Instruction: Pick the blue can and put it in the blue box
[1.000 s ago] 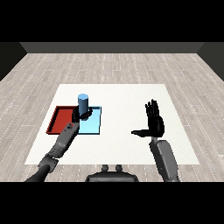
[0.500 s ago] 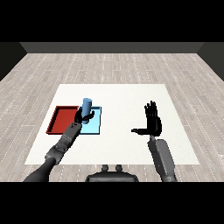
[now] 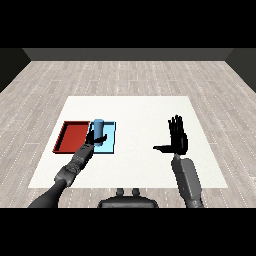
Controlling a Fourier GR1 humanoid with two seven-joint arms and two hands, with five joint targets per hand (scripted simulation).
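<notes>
The main risk, as I judge it, is the blue can [image 3: 98, 129] tipping or ending up astride the shared edge between the two trays: it stands at the left side of the blue tray [image 3: 109, 143], close to the red tray [image 3: 73, 136], so a letting-go with any sideways drag from the fingers could topple it toward nine o'clock, over that edge. A second worry is the hand catching the can while pulling away. The left hand [image 3: 94, 140] is curled round the can's lower part, reaching it from about seven o'clock, with the can's top rising at twelve o'clock above the fingers. Whether the can's base already rests on the tray floor cannot be told. The right hand [image 3: 177, 141] is well apart at three o'clock, over the white table [image 3: 140, 110], fingers straight and upright, thumb spread toward nine o'clock, holding nothing.
</notes>
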